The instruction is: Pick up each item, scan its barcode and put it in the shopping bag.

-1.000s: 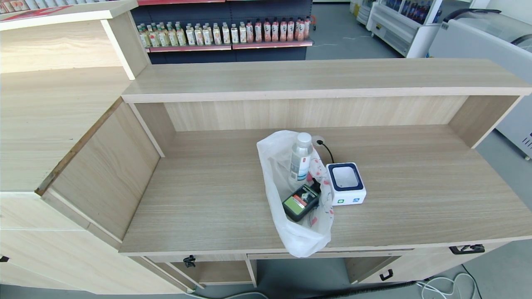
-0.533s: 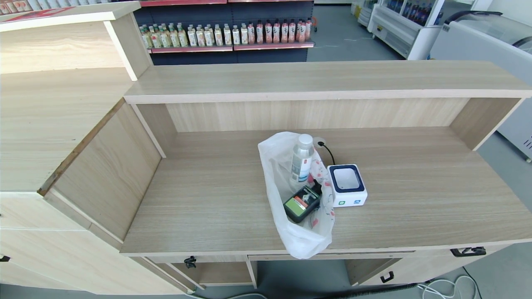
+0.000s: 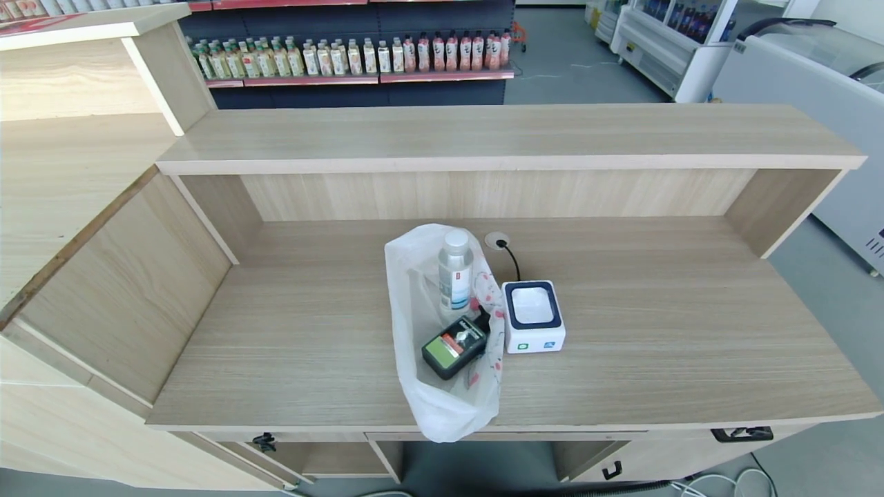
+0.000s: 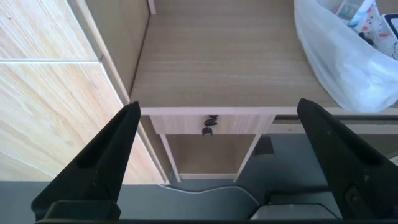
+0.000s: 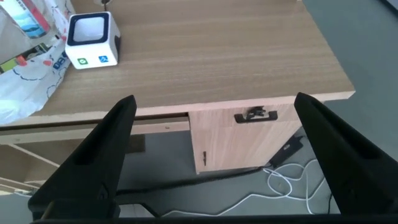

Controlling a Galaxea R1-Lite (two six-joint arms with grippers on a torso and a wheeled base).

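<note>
1. Wood-grain checkout counter [image 3: 656,331] is seen in a shop, with a shelf of drink bottles [image 3: 359,59] ranged behind it at 12 o'clock
2. The shopping bag [image 3: 442,407], of white plastic, is laid open near the counter's middle, its lower end slumped over the front edge at 6 o'clock
3. Inside the bag a water bottle [image 3: 456,276] is stood roughly upright at the 12 o'clock end, and a dark box [image 3: 454,345] with a green label is lodged just at its 6 o'clock
4. The barcode scanner [image 3: 532,316] is set just beside the bag at 3 o'clock, window up, with its cable [image 3: 511,261] led away toward 11 o'clock
5. The left gripper [image 4: 217,109] is held out in front of the counter's front edge, fingers spread wide with nothing between them; the right gripper [image 5: 214,99] is held likewise, spread and unladen
6. With both items bagged and both grippers bare, the task is judged done or all but done; whether each barcode was scanned cannot be told
</note>
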